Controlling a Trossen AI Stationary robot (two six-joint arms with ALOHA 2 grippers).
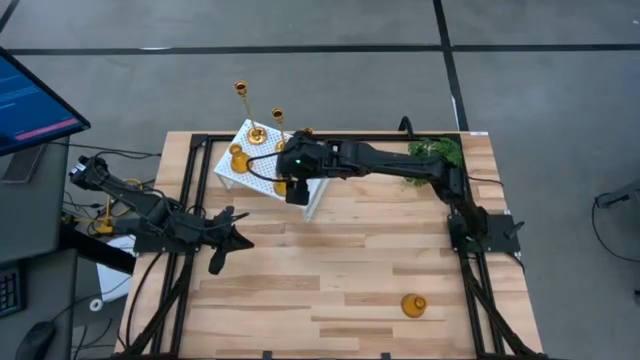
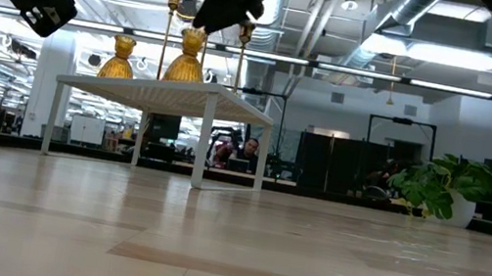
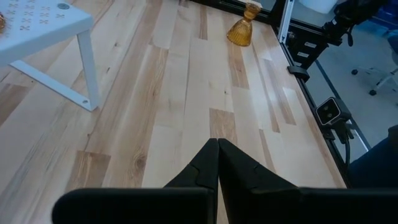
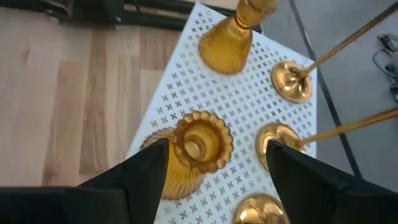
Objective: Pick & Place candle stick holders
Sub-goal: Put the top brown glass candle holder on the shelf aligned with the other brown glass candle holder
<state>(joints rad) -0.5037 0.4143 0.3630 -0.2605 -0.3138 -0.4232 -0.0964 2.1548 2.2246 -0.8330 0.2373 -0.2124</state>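
- Right gripper (image 4: pixel 211 155) hangs over the white perforated metal stand (image 4: pixel 249 93) with its two dark fingers spread wide and holding nothing; a short amber-gold bell-shaped candle stick holder (image 4: pixel 193 152) stands upright on the stand directly below, between the fingers, its open cup facing up toward the wrist.
- Just beyond that holder, farther from the gripper, a second short amber-gold bell-shaped holder (image 4: pixel 227 40) stands on the same stand, and to one side of it are the round brass bases of the tall thin-stemmed holders (image 4: pixel 291 82), their stems leaning out of the picture.
- From above, the right gripper (image 1: pixel 297 188) sits at the near edge of the stand, with the tall brass stems (image 1: pixel 241 92) rising on the far side of it.
- Well away from this gripper, across the light wooden table (image 1: pixel 340 270) toward its near right corner, one more short amber-gold bell-shaped holder (image 1: pixel 413 305) stands alone.
- Left gripper (image 1: pixel 222 240) waits raised at the table's left side, fingers pressed together and empty.
- Judgement: if the lone holder is next, its long axis is vertical, so a grasp would come from above around its neck; it lies on the right arm's side, so the right arm looks better placed.
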